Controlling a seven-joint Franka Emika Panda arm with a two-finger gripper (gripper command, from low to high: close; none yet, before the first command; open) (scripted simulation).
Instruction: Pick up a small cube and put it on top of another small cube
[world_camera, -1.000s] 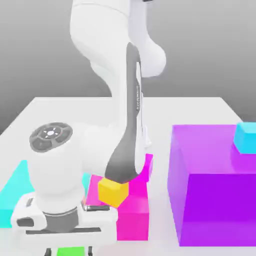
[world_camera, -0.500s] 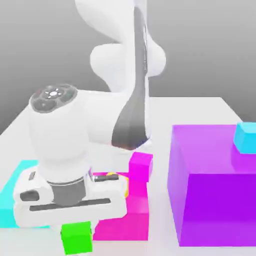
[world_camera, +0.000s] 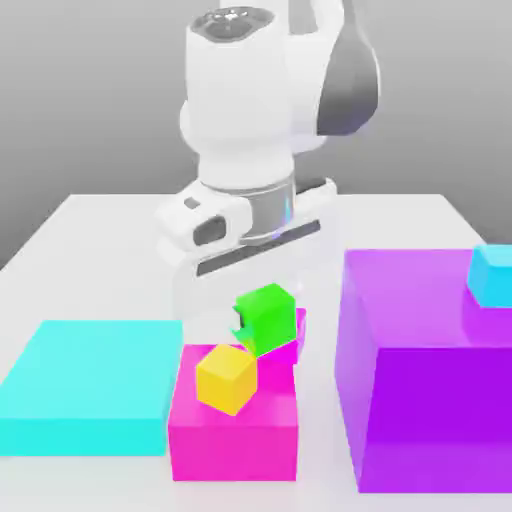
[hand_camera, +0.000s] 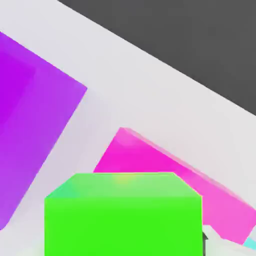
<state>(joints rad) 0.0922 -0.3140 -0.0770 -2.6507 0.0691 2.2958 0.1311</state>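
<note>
Gripper (world_camera: 255, 318) has lifted the green cube (world_camera: 265, 312) off the table, fingers clamped on it, and now carries it above the magenta block (world_camera: 235, 440), near the yellow cube (world_camera: 227, 379).

four small cubes (world_camera: 265, 314), three blocks (world_camera: 235, 425)

A: What sits nearest the camera?
B: A green cube (hand_camera: 123, 215).
A: And past it?
B: A pink block (hand_camera: 165, 167), a purple block (hand_camera: 30, 120), on a white table (hand_camera: 145, 95).
</note>
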